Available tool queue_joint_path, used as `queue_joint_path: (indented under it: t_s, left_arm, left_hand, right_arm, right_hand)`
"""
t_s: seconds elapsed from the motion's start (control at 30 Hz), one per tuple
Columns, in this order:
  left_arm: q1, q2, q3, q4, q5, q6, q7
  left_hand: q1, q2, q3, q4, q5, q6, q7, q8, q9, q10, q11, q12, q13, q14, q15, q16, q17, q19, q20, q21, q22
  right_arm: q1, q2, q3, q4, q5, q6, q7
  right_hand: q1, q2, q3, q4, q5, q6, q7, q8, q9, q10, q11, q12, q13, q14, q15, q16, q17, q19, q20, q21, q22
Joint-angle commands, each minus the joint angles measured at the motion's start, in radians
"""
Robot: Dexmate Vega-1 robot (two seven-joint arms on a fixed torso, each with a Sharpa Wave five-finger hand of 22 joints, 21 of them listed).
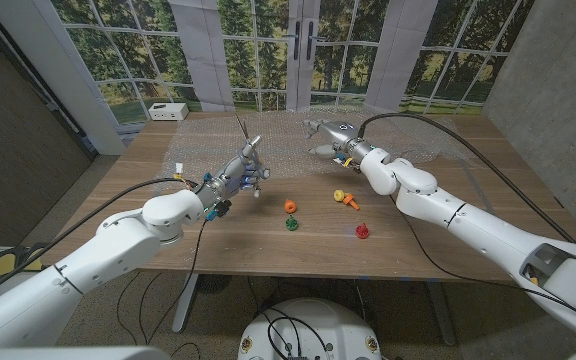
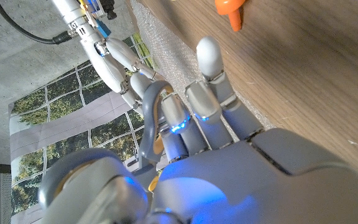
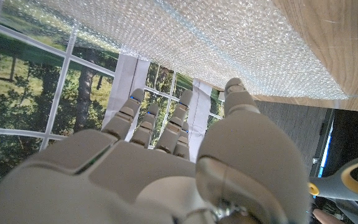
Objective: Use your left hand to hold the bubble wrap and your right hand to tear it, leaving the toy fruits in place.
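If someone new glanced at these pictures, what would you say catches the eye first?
Probably the two white arms reaching in, with the left hand and right hand raised over the sheet of bubble wrap at the far middle of the wooden table. Next, the small toy fruits scattered on bare wood nearer the robot, between the arms.
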Motion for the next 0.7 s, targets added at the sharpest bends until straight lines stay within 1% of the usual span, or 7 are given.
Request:
queue_joint_path:
  t_s: [0.03, 0.1, 0.13, 0.23, 0.37, 0.63, 0.7]
  left_arm:
    - [0.003, -0.001, 0.001, -0.002, 0.004, -0.008, 0.002]
    - [0.005, 0.0, 0.0, -0.004, 0.003, -0.009, 0.003]
    - [0.006, 0.001, -0.001, -0.006, 0.004, -0.008, 0.004]
    - [0.004, 0.012, 0.0, -0.008, 0.001, -0.002, -0.01]
    - [0.01, 0.01, -0.003, -0.018, 0.001, 0.009, 0.011]
    - [0.005, 0.015, 0.001, -0.015, -0.001, 0.008, -0.007]
    - [0.011, 0.009, -0.002, -0.018, 0.001, 0.003, 0.008]
  left_hand:
    - [0.011, 0.006, -0.002, 0.005, 0.002, 0.006, 0.002, 0.368, 0.175, 0.006, 0.002, 0.003, 0.001, 0.008, 0.002, 0.001, 0.0, 0.0, -0.001, 0.006, 0.0]
    - [0.011, 0.006, -0.002, 0.005, 0.002, 0.006, 0.002, 0.367, 0.174, 0.006, 0.002, 0.003, 0.002, 0.008, 0.003, 0.001, 0.0, -0.003, -0.002, 0.009, 0.006]
    - [0.011, 0.006, -0.002, 0.005, 0.002, 0.002, 0.002, 0.377, 0.192, 0.006, 0.002, 0.003, 0.002, 0.008, 0.003, 0.001, 0.0, 0.0, -0.003, 0.005, -0.004]
    - [0.011, 0.006, -0.002, 0.006, 0.002, 0.007, 0.004, 0.368, 0.175, 0.006, 0.002, 0.003, 0.002, 0.007, 0.003, 0.001, 0.0, -0.002, -0.003, 0.009, 0.003]
    - [0.008, 0.006, -0.002, 0.008, 0.002, 0.002, 0.003, 0.376, 0.191, 0.007, 0.002, 0.003, 0.002, 0.007, 0.003, 0.001, 0.0, -0.003, -0.001, 0.012, 0.008]
    - [0.005, 0.003, -0.003, 0.009, 0.002, 0.005, 0.006, 0.367, 0.178, 0.007, 0.002, 0.004, 0.002, 0.006, 0.003, 0.001, 0.0, -0.005, -0.002, 0.011, 0.003]
    - [0.005, 0.004, -0.003, 0.009, 0.002, 0.001, 0.003, 0.375, 0.194, 0.007, 0.002, 0.003, 0.002, 0.007, 0.003, 0.001, 0.0, -0.003, -0.001, 0.009, -0.001]
  right_arm:
    - [0.03, 0.019, -0.031, 0.036, -0.004, -0.033, 0.043]
    - [0.037, 0.021, -0.038, 0.032, -0.007, -0.052, 0.069]
    - [0.042, 0.021, -0.043, 0.027, -0.01, -0.068, 0.095]
    - [0.053, 0.021, -0.056, 0.016, -0.021, -0.095, 0.137]
    - [0.059, 0.024, -0.065, 0.018, -0.028, -0.108, 0.144]
    - [0.081, 0.034, -0.085, 0.036, -0.031, -0.124, 0.181]
    - [0.087, 0.036, -0.088, 0.041, -0.028, -0.128, 0.191]
  right_hand:
    - [0.014, 0.009, 0.001, -0.009, 0.006, 0.004, 0.007, 0.008, 0.001, 0.008, -0.003, -0.002, 0.005, 0.012, -0.126, 0.009, 0.004, 0.002, 0.004, -0.002, 0.002]
    - [0.016, 0.009, 0.001, -0.009, 0.006, 0.005, 0.008, 0.008, 0.002, 0.009, -0.001, -0.002, 0.006, 0.011, -0.126, 0.009, 0.005, -0.003, 0.007, -0.004, 0.002]
    - [0.017, 0.009, 0.001, -0.01, 0.006, 0.004, 0.007, 0.007, 0.002, 0.01, -0.004, -0.002, 0.007, 0.01, -0.126, 0.008, 0.005, -0.007, 0.008, -0.006, 0.002]
    - [0.018, 0.009, 0.0, -0.01, 0.006, 0.006, 0.007, 0.008, 0.002, 0.019, 0.0, -0.001, 0.009, 0.015, -0.13, 0.011, 0.006, -0.014, 0.011, -0.01, 0.002]
    - [0.019, 0.009, 0.0, -0.01, 0.007, 0.006, 0.01, 0.008, 0.002, 0.018, 0.0, -0.002, 0.01, 0.016, -0.132, 0.012, 0.007, -0.018, 0.014, -0.012, 0.001]
    - [0.022, 0.008, -0.001, -0.011, 0.008, 0.007, 0.012, 0.007, 0.002, 0.021, 0.0, -0.005, 0.015, 0.028, -0.139, 0.018, 0.009, -0.024, 0.02, -0.015, 0.0]
    - [0.023, 0.007, -0.001, -0.011, 0.008, 0.008, 0.015, 0.008, 0.002, 0.026, 0.002, -0.004, 0.016, 0.03, -0.14, 0.019, 0.009, -0.024, 0.022, -0.016, -0.001]
